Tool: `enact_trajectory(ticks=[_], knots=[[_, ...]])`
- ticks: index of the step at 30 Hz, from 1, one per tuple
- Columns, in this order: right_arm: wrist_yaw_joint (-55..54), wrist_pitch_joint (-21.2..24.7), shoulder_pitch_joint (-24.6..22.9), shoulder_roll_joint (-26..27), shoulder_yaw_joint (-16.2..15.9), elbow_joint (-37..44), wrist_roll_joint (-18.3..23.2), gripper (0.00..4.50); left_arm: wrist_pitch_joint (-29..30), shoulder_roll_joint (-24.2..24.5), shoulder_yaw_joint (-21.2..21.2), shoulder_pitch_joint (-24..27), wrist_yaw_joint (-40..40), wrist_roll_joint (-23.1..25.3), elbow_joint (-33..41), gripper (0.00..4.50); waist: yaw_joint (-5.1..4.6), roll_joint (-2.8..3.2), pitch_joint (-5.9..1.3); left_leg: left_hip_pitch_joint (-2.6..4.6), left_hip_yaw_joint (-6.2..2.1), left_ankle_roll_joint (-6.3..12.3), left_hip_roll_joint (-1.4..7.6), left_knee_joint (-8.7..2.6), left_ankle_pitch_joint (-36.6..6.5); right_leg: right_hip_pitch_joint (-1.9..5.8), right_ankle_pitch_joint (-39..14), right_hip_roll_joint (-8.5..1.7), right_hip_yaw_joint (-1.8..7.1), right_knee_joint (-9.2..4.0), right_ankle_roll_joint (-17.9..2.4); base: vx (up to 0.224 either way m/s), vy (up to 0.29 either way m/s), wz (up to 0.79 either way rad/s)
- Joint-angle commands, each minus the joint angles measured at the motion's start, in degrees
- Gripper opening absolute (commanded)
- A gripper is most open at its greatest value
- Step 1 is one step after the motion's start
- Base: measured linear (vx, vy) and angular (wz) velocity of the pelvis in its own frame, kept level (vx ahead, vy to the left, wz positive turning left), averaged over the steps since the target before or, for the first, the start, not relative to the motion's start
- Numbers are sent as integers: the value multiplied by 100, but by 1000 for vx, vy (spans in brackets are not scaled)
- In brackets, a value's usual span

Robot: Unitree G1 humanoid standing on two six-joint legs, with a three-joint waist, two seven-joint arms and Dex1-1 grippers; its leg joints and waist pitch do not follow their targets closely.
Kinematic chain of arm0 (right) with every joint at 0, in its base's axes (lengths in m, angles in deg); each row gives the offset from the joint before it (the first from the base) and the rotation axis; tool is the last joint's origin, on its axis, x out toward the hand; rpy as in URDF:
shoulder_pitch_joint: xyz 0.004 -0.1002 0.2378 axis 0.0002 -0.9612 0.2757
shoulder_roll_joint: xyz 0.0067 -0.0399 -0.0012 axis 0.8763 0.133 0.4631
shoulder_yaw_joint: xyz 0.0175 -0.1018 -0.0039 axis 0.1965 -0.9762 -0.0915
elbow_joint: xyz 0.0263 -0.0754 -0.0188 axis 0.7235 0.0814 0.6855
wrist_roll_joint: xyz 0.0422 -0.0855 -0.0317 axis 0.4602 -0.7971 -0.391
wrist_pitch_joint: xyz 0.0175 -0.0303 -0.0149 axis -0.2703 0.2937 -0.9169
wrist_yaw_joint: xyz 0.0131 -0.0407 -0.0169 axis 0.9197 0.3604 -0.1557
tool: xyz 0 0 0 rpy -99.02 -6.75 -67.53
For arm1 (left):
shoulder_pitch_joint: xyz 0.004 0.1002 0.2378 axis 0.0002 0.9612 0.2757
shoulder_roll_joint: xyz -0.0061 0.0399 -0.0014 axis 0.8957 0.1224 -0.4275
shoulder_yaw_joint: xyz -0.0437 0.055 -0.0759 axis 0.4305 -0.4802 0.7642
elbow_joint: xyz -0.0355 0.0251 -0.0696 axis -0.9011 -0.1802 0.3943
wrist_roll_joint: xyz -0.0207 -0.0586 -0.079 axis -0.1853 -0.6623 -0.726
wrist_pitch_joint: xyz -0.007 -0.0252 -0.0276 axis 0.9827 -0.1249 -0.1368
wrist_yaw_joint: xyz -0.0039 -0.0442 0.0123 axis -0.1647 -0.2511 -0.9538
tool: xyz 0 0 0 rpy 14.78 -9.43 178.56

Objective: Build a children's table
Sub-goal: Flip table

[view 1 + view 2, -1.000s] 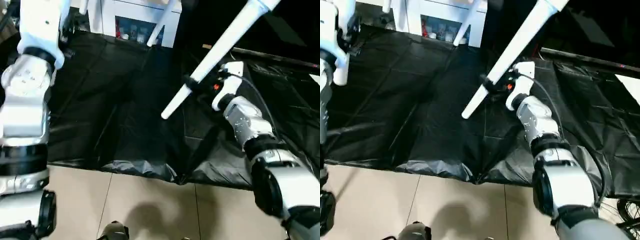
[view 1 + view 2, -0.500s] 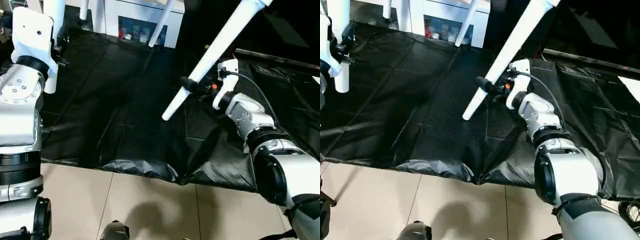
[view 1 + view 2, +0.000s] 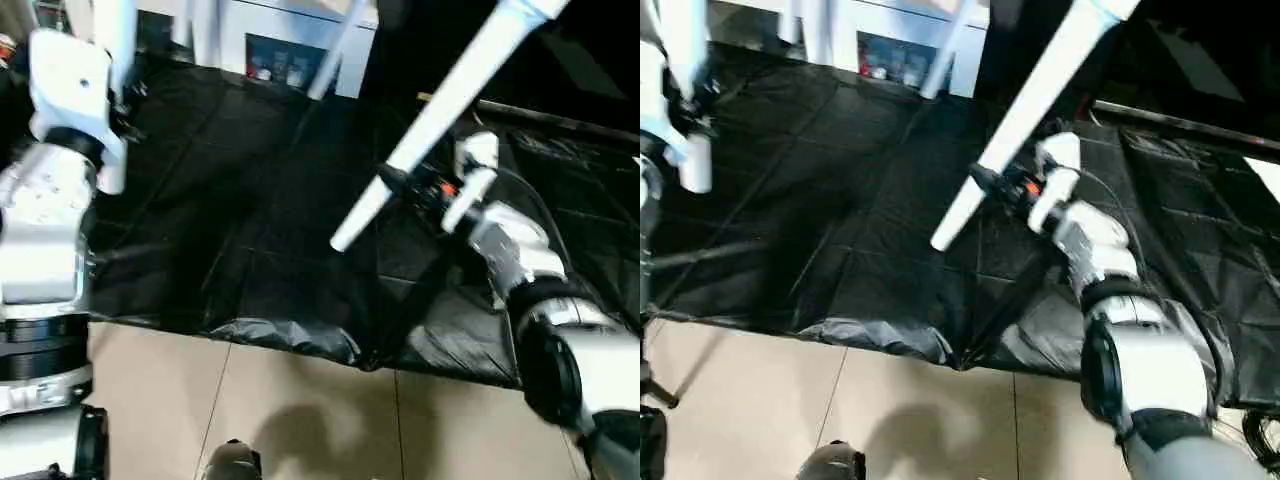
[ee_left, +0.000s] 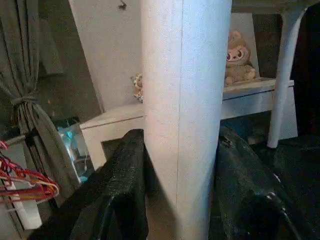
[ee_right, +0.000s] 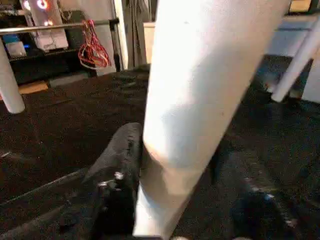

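Legs of the children's table are in both tools, held above the black sheet (image 3: 250, 230) spread on the work table. The right tool (image 3: 405, 183) is clamped on a slanted leg (image 3: 450, 105) near its narrow end; the right wrist view shows a black finger (image 5: 120, 165) tight on either side of the white shaft. That leg's long axis runs from its tip at about 7 o'clock up to its thick end at 1 o'clock, so nearly all its length lies beyond the grip.

The left tool (image 4: 177, 165) grips a second leg (image 3: 112, 60) standing nearly upright, its fingers (image 4: 127, 170) pressed on opposite sides. More white table parts (image 3: 340, 45) stand at 12 o'clock near a white cabinet (image 3: 290, 40).

Judging by this, the right arm's leg is already fixed to the table top at its thick upper end, and the built table is to be set down and let go.
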Motion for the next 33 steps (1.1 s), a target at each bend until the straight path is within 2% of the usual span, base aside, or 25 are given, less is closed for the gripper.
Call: enact_trajectory(ticks=[1, 2, 3, 5, 6, 7, 8, 9, 10, 11, 13, 16, 17, 18, 19, 22, 23, 25, 26, 27, 28, 29, 31, 32, 33], knots=[[330, -14, -152, 99, -115, 782, 105, 169, -160, -210, -644, 25, 282, -27, -68, 166, -55, 330, -533, 349, -274, -584, 451, -533, -1828, 135, -472, -625, 310, -356, -1201, 0, 0, 0], [296, 36, -307, 100, -119, 1034, 137, 169, -192, -242, -660, 32, 296, -35, -92, 166, -57, 275, -524, 355, -267, -584, 457, -548, -1832, 135, -424, -607, 310, -378, -1152, 0, 0, 0], [296, 36, -307, 100, -119, 1034, 137, 163, -192, -242, -660, 32, 296, -35, -92, 166, -39, 274, -535, 369, -272, -584, 461, -545, -1812, 141, -366, -611, 305, -372, -1150, 0, 0, 0], [79, 177, -824, 73, -173, 1841, 144, 160, -274, -334, -724, 69, 333, -44, -152, 166, -23, 274, -514, 357, -264, -557, 449, -556, -1765, 139, -361, -592, 309, -398, -1113, 0, 0, 0], [-3, 230, -1000, 59, -194, 2113, 133, 157, -301, -361, -744, 83, 342, -41, -171, 166, -17, 267, -534, 379, -269, -568, 457, -551, -1813, 131, -370, -614, 306, -381, -1085, 0, 0, 0], [-139, 318, -1283, 36, -227, 2553, 113, 157, -346, -403, -776, 106, 353, -33, -202, 166, -16, 402, -538, 366, -296, -610, 455, -558, -1803, 143, -347, -608, 309, -372, -1052, 0, 0, 0], [-227, 386, -1476, 22, -242, 2858, 108, 155, -369, -430, -791, 121, 358, -34, -221, 166, -12, 329, -531, 402, -274, -637, 464, -570, -1889, 109, -323, -585, 298, -402, -991, 0, 0, 0], [-326, 445, -1634, 14, -247, 3121, 96, 155, -387, -451, -800, 134, 362, -36, -237, 166, -3, 308, -540, 371, -290, -652, 454, -575, -1886, 150, -340, -601, 301, -389, -983, 0, 0, 0], [-451, 517, -1787, 8, -241, 3378, 83, 155, -402, -473, -813, 148, 362, -35, -251, 166, -10, 310, -531, 362, -293, -656, 451, -584, -1911, 153, -406, -608, 304, -399, -984, 0, 0, 0], [-608, 616, -1958, 0, -232, 3681, 51, 155, -420, -500, -825, 166, 376, -47, -264, 166, -9, 358, -518, 384, -291, -690, 455, -588, -2067, 118, -577, -607, 309, -437, -947, 0, 0, 0], [-969, 831, -2271, 0, -198, 4261, -19, 155, -433, -550, -849, 227, 388, -55, -241, 166, -27, 330, -511, 369, -313, -710, 457, -606, -2156, 138, -759, -622, 314, -457, -895, 0, 0, 0], [-1089, 931, -2385, 8, -190, 4475, -36, 155, -409, -563, -858, 278, 395, -59, -188, 166, -61, 328, -504, 345, -317, -679, 448, -605, -2216, 148, -1004, -640, 325, -489, -854, 0, 0, 0], [-1329, 1173, -2644, 18, -223, 4952, -79, 155, -368, -579, -862, 389, 406, -61, -89, 166, -72, 331, -494, 342, -318, -654, 450, -607, -2181, 144, -1086, -644, 333, -504, -827, 0, 0, 0], [-1425, 1276, -2788, 28, -267, 5145, -127, 155, -306, -577, -861, 499, 404, -59, 18, 166, -64, 365, -497, 357, -316, -636, 455, -604, -2141, 130, -1068, -639, 338, -509, -803, 0, 0, 0], [-1480, 1340, -2877, 33, -298, 5258, -158, 155, -266, -573, -859, 571, 400, -56, 87, 166, -75, 341, -497, 343, -321, -616, 464, -615, -2101, 147, -1011, -637, 335, -508, -790, 0, 0, 0], [-1778, 1462, -2956, 25, -372, 5272, -412, 155, -51, -547, -837, 890, 328, -33, 408, 166, -103, 373, -500, 340, -318, -596, 455, -611, -2066, 153, -988, -633, 336, -506, -822, 0, 0, 0], [-1864, 1529, -2948, -13, -426, 5194, -506, 155, 75, -542, -818, 1130, 279, -9, 596, 166, -136, 378, -472, 327, -322, -621, 458, -633, -2118, 158, -1088, -626, 337, -514, -843, 0, 0, 0], [-1835, 1458, -2934, -41, -498, 5105, -591, 155, 160, -579, -764, 1323, 217, -26, 720, 166, -179, 380, -410, 398, -320, -672, 445, -643, -2659, 109, -1812, -635, 342, -606, -788, 0, 0, 0], [-1872, 1467, -2927, -36, -540, 5085, -643, 155, 167, -586, -756, 1426, 202, -25, 765, 166, -211, 365, -385, 478, -355, -709, 438, -631, -3050, 84, -2494, -674, 349, -707, -696, 0, 0, 0], [-1900, 1493, -2927, -30, -553, 5091, -657, 155, 155, -582, -759, 1476, 199, -13, 777, 166, -221, 372, -369, 493, -364, -720, 436, -631, -3167, 73, -2687, -680, 349, -748, -650, 0, 0, 0], [-1951, 1535, -2925, -13, -570, 5108, -668, 155, 140, -583, -757, 1548, 187, -1, 789, 166, -253, 319, -354, 529, -386, -734, 442, -657, -3374, 76, -2975, -665, 316, -798, -553, 0, 0, 0], [-1979, 1567, -2932, -8, -580, 5134, -668, 155, 134, -583, -755, 1577, 183, 2, 794, 166, -251, 366, -362, 547, -414, -768, 454, -680, -3442, 94, -2974, -672, 304, -802, -521, 0, 0, 0], [-2092, 1661, -2952, 21, -608, 5188, -676, 155, 117, -588, -730, 1630, 161, 1, 779, 166, -261, 311, -369, 576, -410, -783, 464, -704, -3472, 98, -2862, -655, 283, -813, -518, 0, 0, 0], [-2155, 1668, -2955, 40, -618, 5180, -705, 155, 93, -589, -715, 1646, 145, 7, 740, 166, -267, 357, -368, 575, -415, -823, 467, -735, -3476, 112, -2686, -653, 275, -803, -543, 0, 0, 0], [-2220, 1685, -2955, 65, -624, 5172, -721, 155, 109, -594, -701, 1671, 142, -16, 737, 166, -284, 324, -385, 553, -422, -844, 468, -761, -3422, 164, -2537, -664, 260, -788, -549, 0, 0, 0]])
